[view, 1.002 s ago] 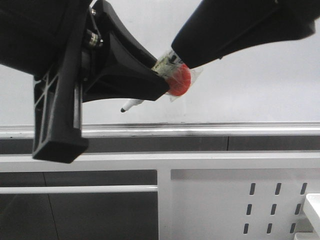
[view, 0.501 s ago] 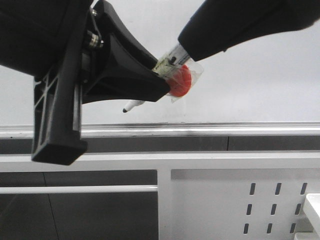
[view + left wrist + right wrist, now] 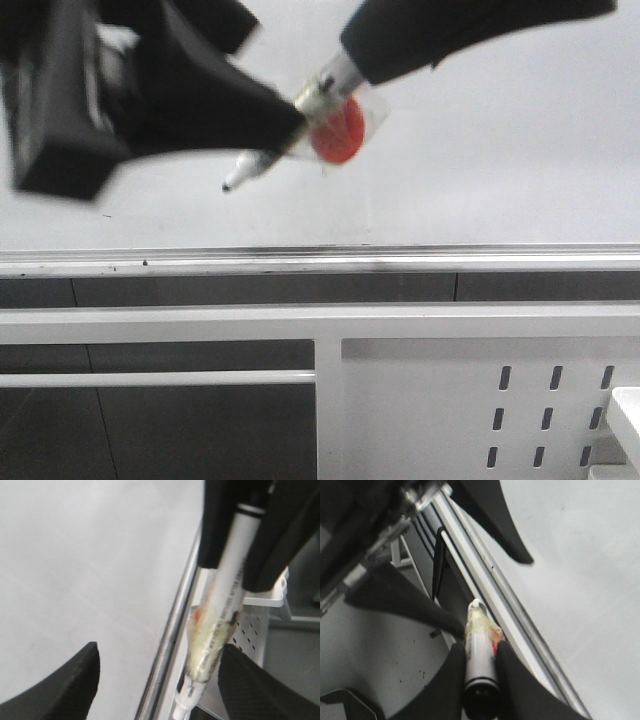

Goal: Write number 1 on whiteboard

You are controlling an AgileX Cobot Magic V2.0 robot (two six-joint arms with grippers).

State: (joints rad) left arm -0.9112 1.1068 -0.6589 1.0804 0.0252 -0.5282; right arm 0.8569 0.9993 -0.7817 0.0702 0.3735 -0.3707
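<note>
The whiteboard [image 3: 500, 150] fills the upper front view, with its silver rail [image 3: 400, 258] below; no marker stroke shows on it. My right gripper [image 3: 345, 65] is shut on the back end of a white marker [image 3: 255, 165] that carries a taped red disc [image 3: 338, 130]; its dark tip points down-left, close to the board. My left gripper [image 3: 190, 150] is blurred, open, its fingers either side of the marker. In the left wrist view the marker [image 3: 220, 625] hangs near one finger [image 3: 245, 685], untouched, beside the whiteboard [image 3: 75, 555]. In the right wrist view my gripper [image 3: 481, 655] clamps the marker [image 3: 479, 635].
Below the rail stand a white frame bar [image 3: 160, 378] and a white metal panel with slotted holes [image 3: 450, 400]. A white object [image 3: 625, 420] pokes in at the lower right edge. The two arms crowd together in front of the board's upper part.
My left gripper has swung up and to the left and is motion-blurred. The marker and the right gripper have risen and shifted left; the tip now sits higher above the rail.
</note>
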